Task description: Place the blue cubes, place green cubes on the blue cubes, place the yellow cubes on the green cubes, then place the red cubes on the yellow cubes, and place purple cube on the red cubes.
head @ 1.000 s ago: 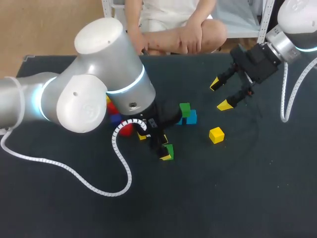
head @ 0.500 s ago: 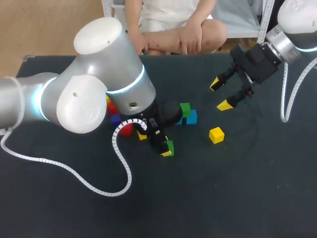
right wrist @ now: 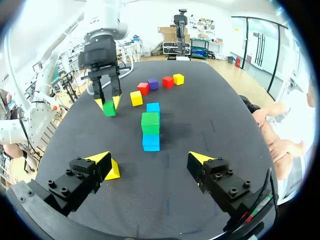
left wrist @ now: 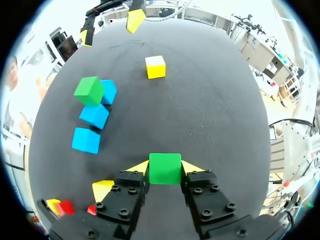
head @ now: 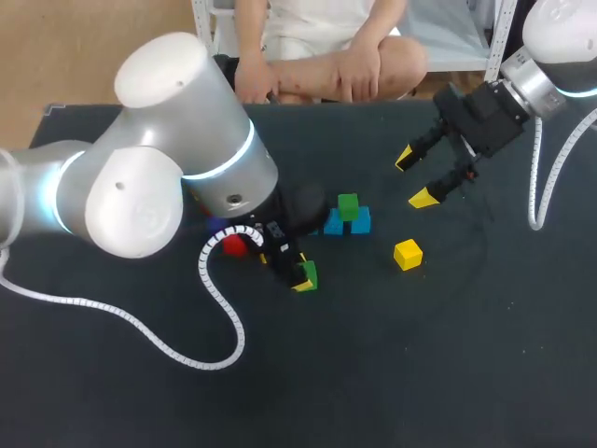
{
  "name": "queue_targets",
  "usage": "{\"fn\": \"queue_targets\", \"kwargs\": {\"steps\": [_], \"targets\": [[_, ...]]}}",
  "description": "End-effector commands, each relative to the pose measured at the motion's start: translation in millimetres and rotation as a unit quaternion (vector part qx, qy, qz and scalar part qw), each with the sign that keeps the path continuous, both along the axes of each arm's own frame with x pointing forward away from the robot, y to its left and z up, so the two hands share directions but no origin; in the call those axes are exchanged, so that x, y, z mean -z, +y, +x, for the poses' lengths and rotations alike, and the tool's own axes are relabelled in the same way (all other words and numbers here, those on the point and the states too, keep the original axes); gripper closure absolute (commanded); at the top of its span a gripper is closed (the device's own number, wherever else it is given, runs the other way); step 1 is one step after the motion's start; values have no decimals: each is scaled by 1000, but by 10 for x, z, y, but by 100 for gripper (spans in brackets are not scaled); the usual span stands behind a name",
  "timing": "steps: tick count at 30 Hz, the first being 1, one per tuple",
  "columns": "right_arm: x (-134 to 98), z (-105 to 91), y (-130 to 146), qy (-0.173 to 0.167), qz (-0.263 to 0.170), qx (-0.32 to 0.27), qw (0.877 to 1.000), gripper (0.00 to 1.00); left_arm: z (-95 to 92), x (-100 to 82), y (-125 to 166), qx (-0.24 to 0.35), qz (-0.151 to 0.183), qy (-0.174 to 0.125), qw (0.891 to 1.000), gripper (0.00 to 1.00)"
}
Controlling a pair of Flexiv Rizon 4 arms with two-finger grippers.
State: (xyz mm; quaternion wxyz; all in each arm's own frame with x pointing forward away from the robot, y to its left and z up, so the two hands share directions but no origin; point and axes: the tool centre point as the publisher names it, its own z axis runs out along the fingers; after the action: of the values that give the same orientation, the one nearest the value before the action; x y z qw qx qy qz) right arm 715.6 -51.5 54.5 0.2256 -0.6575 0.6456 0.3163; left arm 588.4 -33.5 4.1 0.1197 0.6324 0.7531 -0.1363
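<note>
Head view, left gripper: grips a green cube between both yellow tips, close to the table. Left wrist view: confirms finger contact on two opposite faces of that cube. At 1 o'clock from the left gripper: second green cube across two blue cubes, third blue cube just beside at 9 o'clock. At 3 o'clock: yellow cube, well apart. At 10 o'clock: red cube, partly hidden under the left arm. Right gripper, at 2 o'clock from the blue cube: hangs spread wide, holds nothing.
</note>
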Motion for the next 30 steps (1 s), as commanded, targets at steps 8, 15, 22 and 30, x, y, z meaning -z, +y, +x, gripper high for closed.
{"fn": "queue_targets", "kwargs": {"steps": [8,15,22,30], "targets": [[-3,-10,0,-1,0,1,1000,0,36,-195,144,-8,-1,-24,1000,100],[-3,-10,0,-1,0,1,1000,0,137,-335,211,1,13,-35,999,100],[-3,-10,0,-1,0,1,1000,0,303,-485,260,7,31,-55,998,100],[-3,-10,0,-1,0,1,1000,0,478,-568,242,12,32,-74,997,100]]}}
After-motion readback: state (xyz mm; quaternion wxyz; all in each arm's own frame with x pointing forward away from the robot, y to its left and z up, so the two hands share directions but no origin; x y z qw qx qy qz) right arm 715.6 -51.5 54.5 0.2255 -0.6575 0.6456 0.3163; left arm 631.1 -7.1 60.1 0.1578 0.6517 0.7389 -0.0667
